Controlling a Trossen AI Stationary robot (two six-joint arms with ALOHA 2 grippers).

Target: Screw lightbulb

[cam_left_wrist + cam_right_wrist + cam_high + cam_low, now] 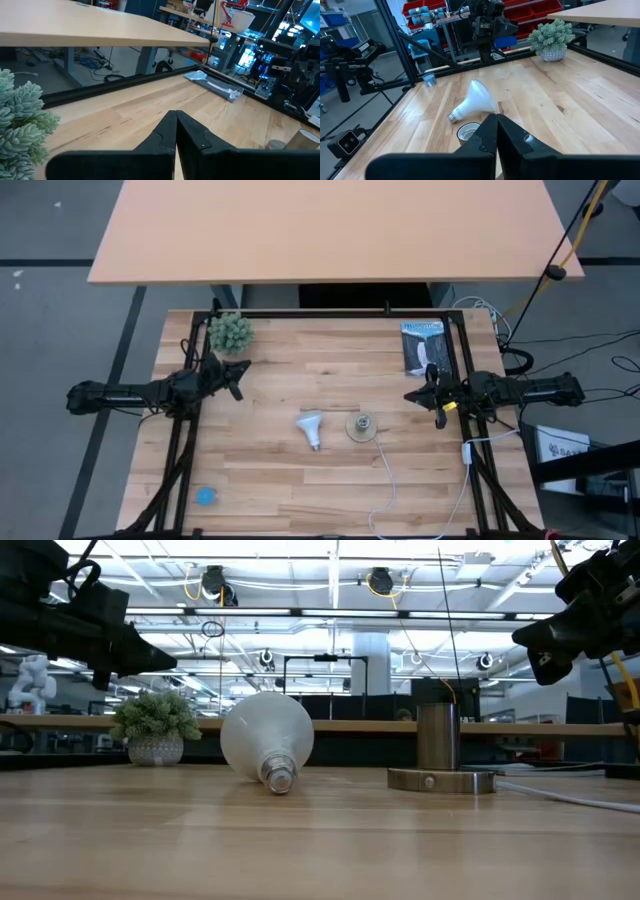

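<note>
Left gripper (243, 370): fingers pressed together, holding nothing, raised above the table's left side, just in front of the potted plant (230, 332). Its wrist view shows the two dark fingers (165, 135) meeting at their tips.

Right gripper (410, 396): fingers likewise closed, empty, raised above the table's right side, near the socket (362, 426). Fingertips touch in its wrist view (496, 131).

Lightbulb (311, 427): lies on its side on the wooden table (280, 480), near centre, just left of the socket and apart from it, between the two grippers and touched by neither. Long axis runs roughly front to back; dome toward the rear of the table, grey screw base toward the front edge.

Socket: metal disc with upright barrel, white cord (385, 480) trailing to the front edge.

View notes: low view shows the screw base (278, 778) facing the camera. Right wrist view shows the socket's open mouth (469, 131). High view shows a blue cap (205, 496) at front left and a packaged item (422, 346) at rear right.
</note>
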